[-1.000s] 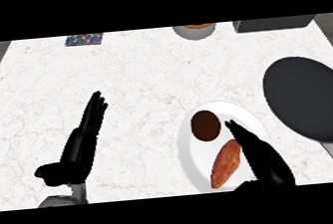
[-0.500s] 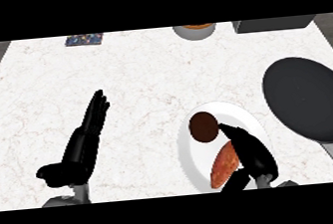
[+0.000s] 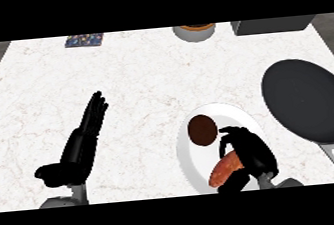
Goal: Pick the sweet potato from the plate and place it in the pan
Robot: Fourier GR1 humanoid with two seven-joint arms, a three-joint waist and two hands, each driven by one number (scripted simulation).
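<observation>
Two hands were over the counter [image 3: 145, 76], and only one was working. At the far left the left hand [image 3: 83, 139] rested with its fingers straight and together, holding nothing, well apart from everything else. To its right lay the white plate [image 3: 193, 160], with a dark round piece of food [image 3: 202, 130] just ahead of the right hand [image 3: 249, 150]. That hand was down on the plate with its fingers curled over the sweet potato [image 3: 224, 170], which lay along its inner side; it looked clamped on it, though the fingertips were hard to make out. Beyond the hand to the right sat the black pan [image 3: 306, 102], with nothing in it. I judged the task barely begun: the sweet potato was on the plate, not lifted, with the carry and the placing left.
</observation>
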